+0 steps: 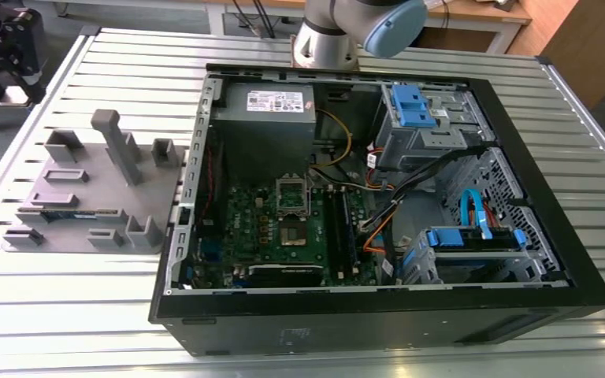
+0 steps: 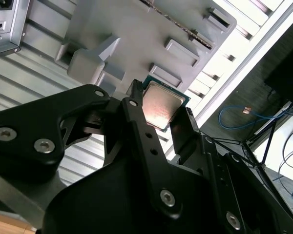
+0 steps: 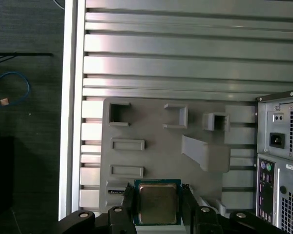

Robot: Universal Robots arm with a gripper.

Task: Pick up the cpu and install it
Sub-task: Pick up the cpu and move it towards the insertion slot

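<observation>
1. Pickup looks done, judging by the first wrist view. The small, flat, square cpu (image 3: 157, 202), with a silvery metal top and thin green rim, is clamped between the two black fingers (image 3: 129, 204), which press on two opposite edges. It hangs well above the pale grey moulded holder block (image 3: 151, 126), which lies with its rectangular pockets on the ribbed aluminium desk (image 3: 171, 58). The grey perforated rear panel of the computer case (image 3: 283, 165) stands just beside the block. On the block's other side the desk's edge drops to dark floor.
2. Second wrist view: the fingers (image 2: 136, 122) grip the cpu (image 2: 161, 103) by its rim, leaving the metal top bare, apart from the holder block (image 2: 136, 29) beneath. Nothing touches the chip but the fingers.
3. Exterior view: the open black computer case (image 1: 387, 324) lies on its side next to the holder block (image 1: 92, 189).
   - The square metal-framed socket (image 1: 294, 230) sits on the green motherboard. It is hemmed in by the grey power supply box (image 1: 265, 118), the long black memory slots (image 1: 336, 224) and the orange and black cables (image 1: 381, 213).
   - In my judgement, installing calls for clearing the case's raised wall and descending plumb through that narrow gap. The chip must stay flat and squared to the socket, because a skewed touch could bend contacts.
</observation>
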